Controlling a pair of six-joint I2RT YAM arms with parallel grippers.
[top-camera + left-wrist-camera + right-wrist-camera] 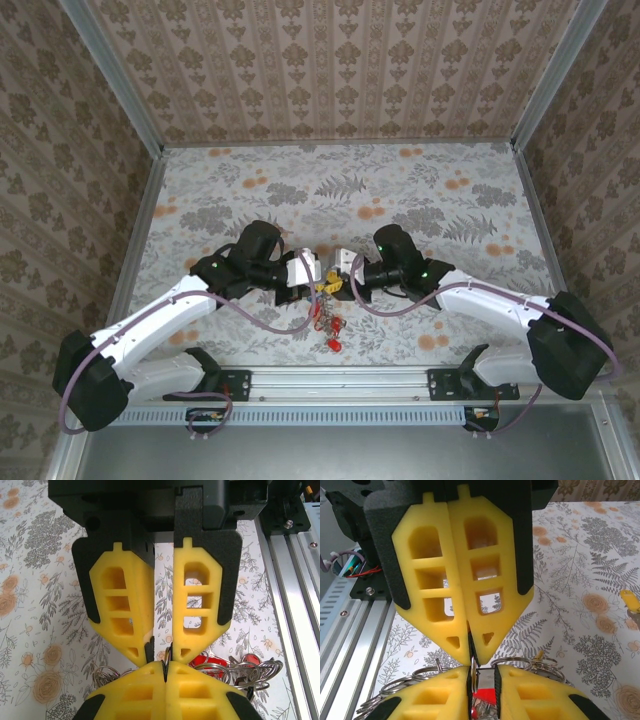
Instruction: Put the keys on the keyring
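One-point hold, tip to tip: left gripper (pixel 167 652) clamped shut on keyring (pixel 216 667) wire; right gripper (pixel 470 652) closing on thin metal, apparently same ring (likely to brace it for threading). Red-headed keys (pixel 331 343) dangle below, lower centre of top view. Yellow-headed key (pixel 630 600) lies loose on tabletop (pixel 580 555), right edge of right wrist view.

Bright even light, soft shadows, top view sharp, wrist views' bg slightly soft

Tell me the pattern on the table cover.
Grey leaves and ferns with orange flowers on a white ground. The table cover shows best in the top external view.
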